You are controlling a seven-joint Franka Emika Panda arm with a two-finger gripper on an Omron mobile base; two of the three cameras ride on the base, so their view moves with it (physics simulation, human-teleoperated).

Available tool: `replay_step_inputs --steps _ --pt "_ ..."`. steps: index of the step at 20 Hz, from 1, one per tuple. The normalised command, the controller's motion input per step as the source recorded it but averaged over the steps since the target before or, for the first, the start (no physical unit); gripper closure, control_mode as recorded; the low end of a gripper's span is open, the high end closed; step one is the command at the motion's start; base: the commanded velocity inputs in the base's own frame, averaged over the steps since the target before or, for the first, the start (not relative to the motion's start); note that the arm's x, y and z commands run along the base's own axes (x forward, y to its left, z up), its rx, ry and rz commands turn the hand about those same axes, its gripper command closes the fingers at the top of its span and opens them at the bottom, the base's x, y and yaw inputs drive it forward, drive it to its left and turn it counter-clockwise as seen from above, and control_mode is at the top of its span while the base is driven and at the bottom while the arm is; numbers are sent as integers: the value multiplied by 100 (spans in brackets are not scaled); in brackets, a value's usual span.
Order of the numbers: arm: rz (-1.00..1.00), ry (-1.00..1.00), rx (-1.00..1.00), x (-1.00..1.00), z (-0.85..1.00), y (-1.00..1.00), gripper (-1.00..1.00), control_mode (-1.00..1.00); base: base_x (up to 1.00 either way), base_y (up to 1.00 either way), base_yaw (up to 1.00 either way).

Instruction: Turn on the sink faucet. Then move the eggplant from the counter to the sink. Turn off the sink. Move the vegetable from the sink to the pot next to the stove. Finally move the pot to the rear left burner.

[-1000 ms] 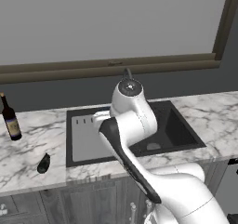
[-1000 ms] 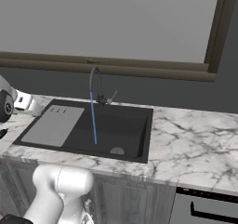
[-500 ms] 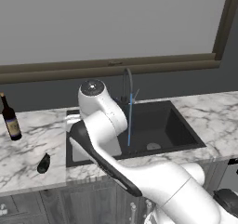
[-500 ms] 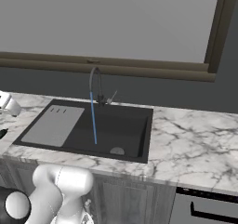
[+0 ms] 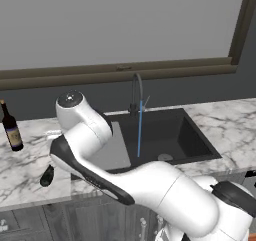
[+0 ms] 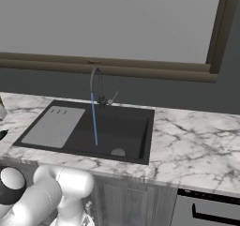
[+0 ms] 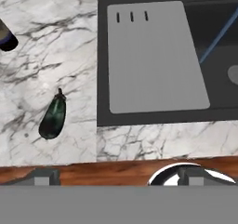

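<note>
Eggplant (image 7: 52,116) on marble counter (image 7: 46,56) left of sink (image 7: 153,116), faucet (image 5: 137,91) running, gripper (image 7: 118,176) spread

I find no writing, number, brand or sign that I can read on my screens. The bottle (image 5: 11,128) at the left end of the counter (image 5: 227,117) carries a pale label band, but it is too small and blurred for me to make out any letters. The three short dark marks on the grey draining board (image 7: 153,56) are slots, not characters.
</note>
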Motion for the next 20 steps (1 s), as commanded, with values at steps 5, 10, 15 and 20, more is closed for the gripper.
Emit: replay_step_inputs --steps 5,10,15,20 --pt "0 1 7 -4 -26 32 -100 -100 0 0 0" --pt "0 0 8 0 -24 20 -100 -100 0 0 0" --pt "0 0 8 0 -27 10 -100 -100 0 0 0" --pt "0 0 4 0 -23 9 -100 -100 0 0 0"
